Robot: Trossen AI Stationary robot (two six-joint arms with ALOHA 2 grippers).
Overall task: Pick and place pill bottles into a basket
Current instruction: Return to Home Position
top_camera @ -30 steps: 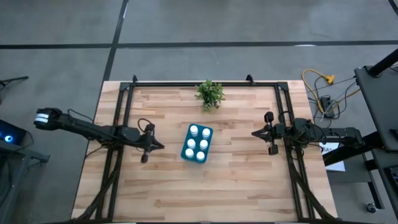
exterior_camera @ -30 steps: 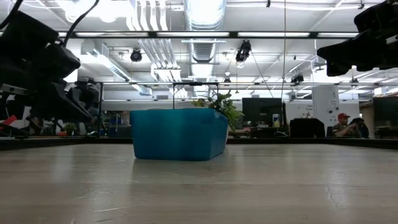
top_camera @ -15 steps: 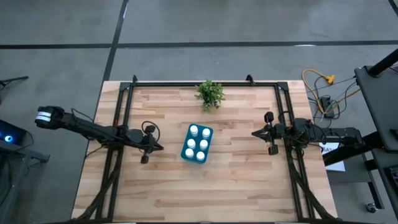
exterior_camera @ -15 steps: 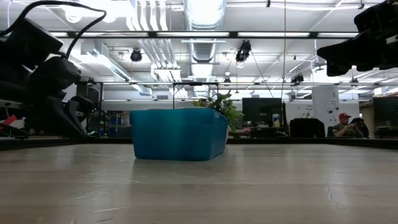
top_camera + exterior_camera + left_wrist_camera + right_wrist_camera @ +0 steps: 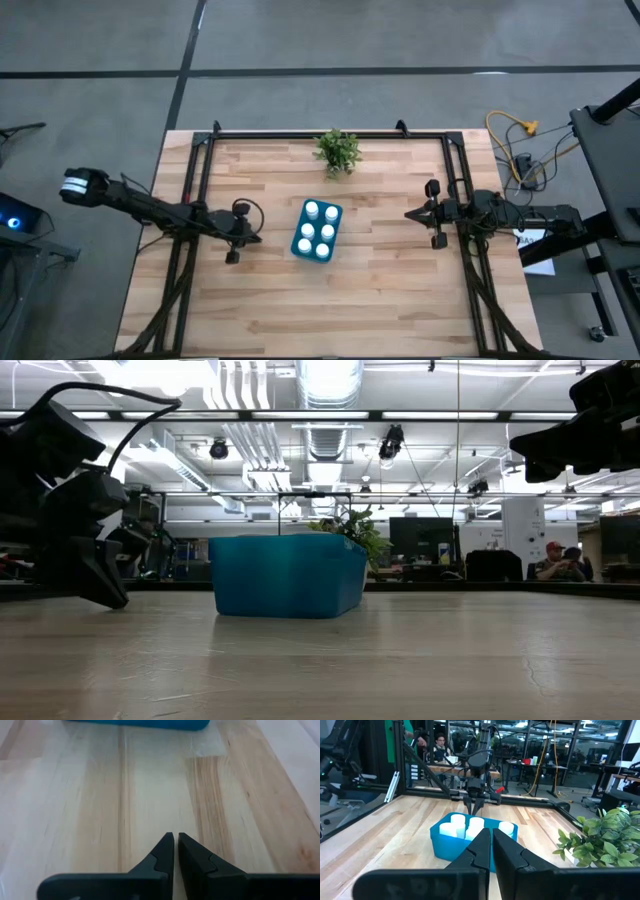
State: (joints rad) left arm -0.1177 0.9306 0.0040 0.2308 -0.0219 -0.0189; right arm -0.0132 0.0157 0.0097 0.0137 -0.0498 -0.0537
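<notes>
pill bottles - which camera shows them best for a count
High view: looking straight down, it shows the caps of all six pill bottles inside the teal bin. The right wrist view catches a few tops above the bin wall. The low and left wrist views show only the bin.

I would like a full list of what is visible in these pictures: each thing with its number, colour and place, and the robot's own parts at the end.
pill bottles: six, white, standing inside the basket, two rows of three
basket: one, teal, middle of the table
plant: one, green, far edge of the table, behind the basket
table: one, light wood, under both arms
cable: one, yellow, floor right of the table
people: at least two, far back in the room
left arm: one, dark, left of the basket, low, jaws shut
right arm: one, dark, right of the basket, raised, jaws shut
</notes>
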